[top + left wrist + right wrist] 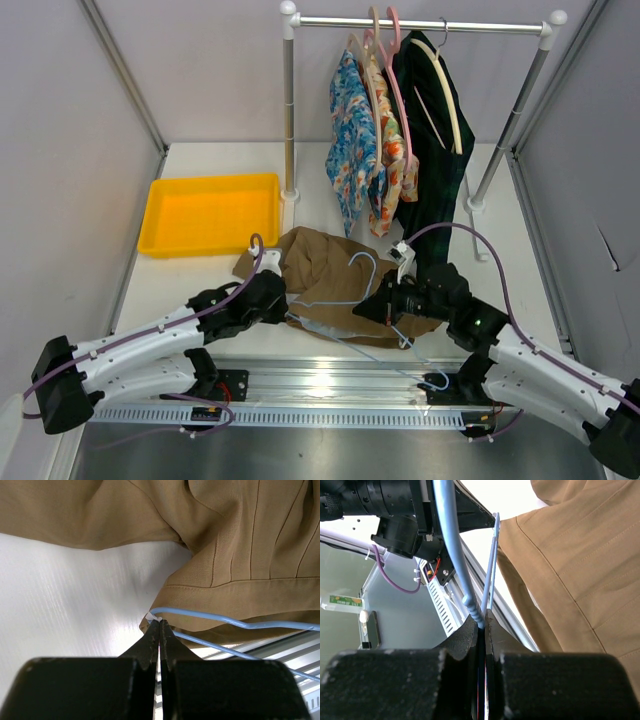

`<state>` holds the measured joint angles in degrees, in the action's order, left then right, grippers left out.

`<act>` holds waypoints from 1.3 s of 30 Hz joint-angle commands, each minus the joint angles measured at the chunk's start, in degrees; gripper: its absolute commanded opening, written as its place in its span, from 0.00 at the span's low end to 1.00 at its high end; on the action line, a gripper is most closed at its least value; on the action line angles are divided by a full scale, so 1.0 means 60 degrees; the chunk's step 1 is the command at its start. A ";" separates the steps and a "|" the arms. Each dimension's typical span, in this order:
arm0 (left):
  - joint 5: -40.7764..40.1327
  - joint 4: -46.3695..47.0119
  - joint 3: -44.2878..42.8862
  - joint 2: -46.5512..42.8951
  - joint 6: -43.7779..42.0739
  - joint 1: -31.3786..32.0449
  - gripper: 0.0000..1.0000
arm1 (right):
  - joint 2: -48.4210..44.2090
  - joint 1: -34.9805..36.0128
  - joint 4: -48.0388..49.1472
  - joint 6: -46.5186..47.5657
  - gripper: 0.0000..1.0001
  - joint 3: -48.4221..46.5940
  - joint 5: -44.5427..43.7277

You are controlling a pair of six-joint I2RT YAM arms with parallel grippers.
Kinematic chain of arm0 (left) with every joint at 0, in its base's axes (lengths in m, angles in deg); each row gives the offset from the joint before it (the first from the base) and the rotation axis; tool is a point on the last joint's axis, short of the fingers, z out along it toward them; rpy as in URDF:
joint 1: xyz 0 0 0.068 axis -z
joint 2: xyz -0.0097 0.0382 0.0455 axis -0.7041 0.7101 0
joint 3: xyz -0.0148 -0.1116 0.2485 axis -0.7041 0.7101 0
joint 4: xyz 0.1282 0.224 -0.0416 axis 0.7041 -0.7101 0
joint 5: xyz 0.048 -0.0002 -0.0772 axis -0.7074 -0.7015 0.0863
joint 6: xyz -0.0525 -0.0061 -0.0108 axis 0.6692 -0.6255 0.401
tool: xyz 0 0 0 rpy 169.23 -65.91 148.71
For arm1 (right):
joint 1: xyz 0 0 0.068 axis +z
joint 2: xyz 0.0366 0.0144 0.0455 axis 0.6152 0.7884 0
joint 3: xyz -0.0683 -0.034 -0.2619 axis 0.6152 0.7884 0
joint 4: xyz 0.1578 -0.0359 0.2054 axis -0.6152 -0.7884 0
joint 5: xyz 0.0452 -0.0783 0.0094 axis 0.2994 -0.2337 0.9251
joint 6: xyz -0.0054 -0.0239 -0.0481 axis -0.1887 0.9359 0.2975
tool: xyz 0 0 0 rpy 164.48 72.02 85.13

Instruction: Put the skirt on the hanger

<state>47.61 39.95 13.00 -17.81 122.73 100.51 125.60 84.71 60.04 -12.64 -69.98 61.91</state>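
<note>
- The tan skirt (320,268) lies crumpled on the white table (190,278), near the middle and a little toward the front edge.
- The thin blue wire hanger (340,302) lies over the skirt's near half. Its hook points toward 12 o'clock and one long wire runs off toward 5 o'clock, past the table's front edge.
- The left gripper (283,303) is at the skirt's 8 o'clock edge. Its wrist camera shows the left gripper (160,627) with fingers pressed together, pinching a bend of the hanger (235,622) right at the skirt's (240,545) hem.
- The right gripper (385,305) is at the skirt's 4 o'clock side. In its own view the right gripper (482,625) has its fingers closed tight on the hanger (451,545), with the skirt (580,555) just beside it at 3 o'clock.
- A yellow tray (150,215) sits at 10 o'clock from the skirt, right up against it.
- At 12 o'clock a clothes rail (420,24) carries floral garments (352,150) and a dark plaid garment (435,150) on their own hangers.
</note>
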 commanded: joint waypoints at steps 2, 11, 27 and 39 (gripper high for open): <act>0.0004 0.0194 -0.0321 -0.0146 -0.0253 0.0011 0.00 | 0.0109 -0.0056 0.0884 0.0179 0.00 -0.0404 0.0176; -0.0567 -0.0202 -0.0496 -0.0249 -0.0224 -0.0340 0.00 | 0.0373 -0.0173 0.1163 0.0311 0.00 -0.0389 0.0762; 0.0442 0.0296 -0.1258 0.0074 -0.1220 -0.0780 0.00 | 0.0988 -0.0217 0.1895 0.0413 0.00 -0.0477 0.0250; 0.1365 0.0603 -0.1961 0.0249 -0.1498 -0.0766 0.00 | 0.1749 0.0017 0.3081 0.0794 0.00 -0.0741 -0.0058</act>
<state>53.03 39.91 5.15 -16.67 115.19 96.11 135.10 84.18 72.46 -10.00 -71.75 62.95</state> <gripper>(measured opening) 0.003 0.056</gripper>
